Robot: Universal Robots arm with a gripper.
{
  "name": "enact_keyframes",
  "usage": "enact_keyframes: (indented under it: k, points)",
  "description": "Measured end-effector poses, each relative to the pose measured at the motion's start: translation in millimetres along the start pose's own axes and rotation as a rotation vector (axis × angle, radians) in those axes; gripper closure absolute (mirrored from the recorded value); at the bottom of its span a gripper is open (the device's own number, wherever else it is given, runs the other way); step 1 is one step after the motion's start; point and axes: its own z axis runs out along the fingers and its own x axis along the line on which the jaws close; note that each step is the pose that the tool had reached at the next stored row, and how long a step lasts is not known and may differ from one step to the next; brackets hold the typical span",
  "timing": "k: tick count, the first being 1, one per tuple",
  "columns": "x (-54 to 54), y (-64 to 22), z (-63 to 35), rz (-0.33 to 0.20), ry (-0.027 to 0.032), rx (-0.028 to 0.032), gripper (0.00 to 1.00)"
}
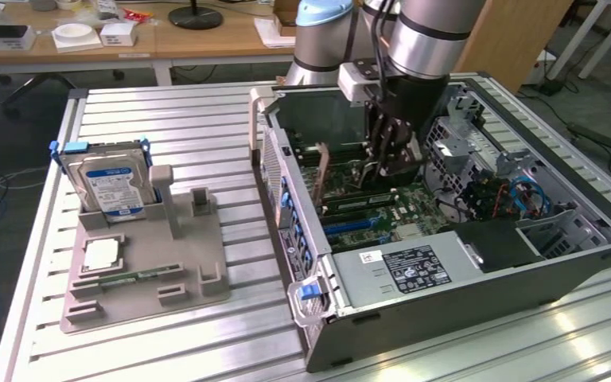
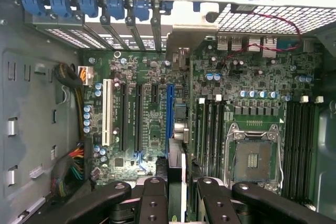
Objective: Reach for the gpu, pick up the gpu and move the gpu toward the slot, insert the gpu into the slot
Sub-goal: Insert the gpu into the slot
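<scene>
My gripper [image 1: 391,163] is down inside the open computer case, shut on the gpu [image 2: 177,174]. The wrist view shows the card edge-on between the dark fingers [image 2: 152,200], and its silvery bracket [image 2: 184,38] reaches the case's rear slot openings. The slot [image 2: 169,114], a long blue strip on the green motherboard [image 2: 149,129], lies right alongside the card's edge and still shows along most of its length. The card hangs just above the board, close to the slot and roughly parallel to it. From the exterior view, the gpu [image 1: 327,171] stands on edge in the gripper.
A silver processor socket [image 2: 254,153] and dark memory strips [image 2: 210,129] lie beside the slot, with a white connector [image 2: 107,111] on its other side. Case walls and the power supply [image 1: 412,267] hem the gripper in. Outside, a grey fixture [image 1: 146,270] holds the hard drive [image 1: 109,187].
</scene>
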Motion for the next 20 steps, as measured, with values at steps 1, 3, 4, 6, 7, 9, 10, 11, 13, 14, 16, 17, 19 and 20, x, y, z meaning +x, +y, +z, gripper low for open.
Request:
enact_keyframes:
  k: [1,3,4,6,7,9,10,11,13,14,16,17,19,20]
  points:
    - [0.8,0.0,0.0,0.0,0.0001,-0.0001,0.74]
    - [2.1,0.1,0.2,0.0,0.0,0.0,0.74]
    - [2.8,0.1,0.2,0.0,0.0,0.0,0.74]
    - [3.3,0.3,0.7,0.0,-0.0001,0.0001,0.74]
    - [3.4,0.5,1.0,0.0,-0.0001,0.0,0.74]
    - [3.5,1.4,2.1,0.0,0.0,0.0,0.74]
    - [3.5,1.7,3.1,0.0,0.0,0.0,0.74]
    - [3.5,2.0,4.1,0.0,0.0,0.0,0.74]
    - [3.5,2.5,5.4,0.0,0.0001,0.0,0.74]
    - [3.5,2.8,6.0,0.0,0.0001,0.0,0.74]
    - [3.5,3.1,7.0,0.003,0.0,0.0002,0.74]
    - [3.5,3.3,7.5,0.006,-0.0001,0.0003,0.74]
    - [3.6,3.6,7.7,0.009,0.0003,0.0002,0.74]
    - [3.5,3.6,8.0,0.009,0.0001,0.0003,0.74]
